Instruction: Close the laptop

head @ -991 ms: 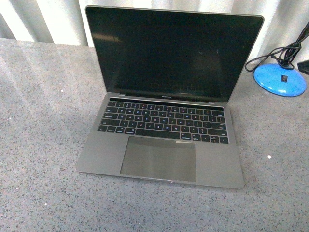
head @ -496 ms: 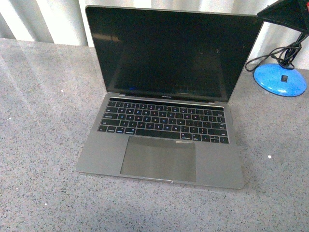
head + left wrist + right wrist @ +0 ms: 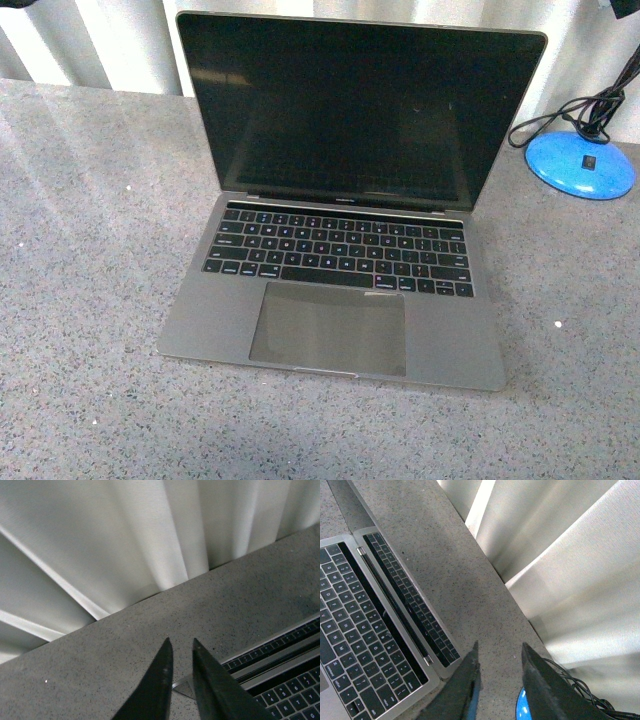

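Open laptop (image 3: 340,250) has its hinge line running between left jaws and right jaws, both slightly apart, empty, seemingly equally near.

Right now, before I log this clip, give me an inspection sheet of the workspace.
Surface: grey speckled table with a few white flecks.
Job's things: laptop open, lid upright, screen dark, near the table's middle.
Clutter: blue round base off the laptop's right rear corner, apart from it.
Hands: left hand narrowly open and empty, above the laptop's left hinge corner; right hand open and empty, above the right hinge corner. Neither touches the laptop.
Cables: black cable looped, running onto the blue base.
Surroundings: white curtain behind the table.
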Motion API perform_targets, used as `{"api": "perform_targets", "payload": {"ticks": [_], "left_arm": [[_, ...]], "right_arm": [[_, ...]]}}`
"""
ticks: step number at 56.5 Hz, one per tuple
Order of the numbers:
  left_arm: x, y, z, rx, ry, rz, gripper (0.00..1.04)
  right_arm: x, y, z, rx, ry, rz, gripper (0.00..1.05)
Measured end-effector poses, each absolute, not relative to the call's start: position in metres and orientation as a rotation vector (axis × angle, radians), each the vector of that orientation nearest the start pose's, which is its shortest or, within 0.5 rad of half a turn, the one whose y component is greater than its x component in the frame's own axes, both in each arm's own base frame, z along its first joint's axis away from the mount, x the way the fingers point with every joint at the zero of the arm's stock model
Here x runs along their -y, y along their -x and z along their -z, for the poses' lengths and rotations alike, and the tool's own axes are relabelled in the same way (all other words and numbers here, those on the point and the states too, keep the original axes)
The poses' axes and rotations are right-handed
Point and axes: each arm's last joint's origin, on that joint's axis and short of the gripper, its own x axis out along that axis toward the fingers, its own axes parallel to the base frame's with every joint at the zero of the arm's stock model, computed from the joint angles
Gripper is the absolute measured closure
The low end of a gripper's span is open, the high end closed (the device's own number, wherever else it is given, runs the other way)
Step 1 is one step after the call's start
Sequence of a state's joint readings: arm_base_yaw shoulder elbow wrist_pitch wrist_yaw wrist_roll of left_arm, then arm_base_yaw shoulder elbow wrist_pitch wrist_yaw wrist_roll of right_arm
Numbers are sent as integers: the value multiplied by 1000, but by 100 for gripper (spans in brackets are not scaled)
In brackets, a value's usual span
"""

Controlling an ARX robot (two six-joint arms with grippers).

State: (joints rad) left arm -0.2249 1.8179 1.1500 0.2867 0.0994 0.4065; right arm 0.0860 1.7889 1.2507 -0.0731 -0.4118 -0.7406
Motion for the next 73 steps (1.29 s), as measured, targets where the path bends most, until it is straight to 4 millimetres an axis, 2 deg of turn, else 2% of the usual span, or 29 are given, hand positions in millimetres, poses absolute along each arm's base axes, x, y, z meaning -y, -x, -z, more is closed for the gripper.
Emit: {"api": "perform_targets", "payload": {"ticks": [2,8,23,40,55,73], "left_arm": [[97,-396,-218,-311,-436,411,102],[107,-403,-215,-307,-475,443,101],[123,-413,-215,-325,-547,540,101],[124,-415,-209,-361,-575,581,101],[124,-421,-205,-365,-573,592,101],[119,-420,-202,-379,-568,600,101]], "right_arm": [[-46,-395,-233,-402,603,-682,87],[-49,-398,-230,-411,602,-697,105],[-56,-405,-231,-412,599,-733,104],[-66,-411,-216,-433,578,-770,104],[-72,-410,-213,-432,569,-799,104],[-71,-411,-203,-451,564,-802,104]]}}
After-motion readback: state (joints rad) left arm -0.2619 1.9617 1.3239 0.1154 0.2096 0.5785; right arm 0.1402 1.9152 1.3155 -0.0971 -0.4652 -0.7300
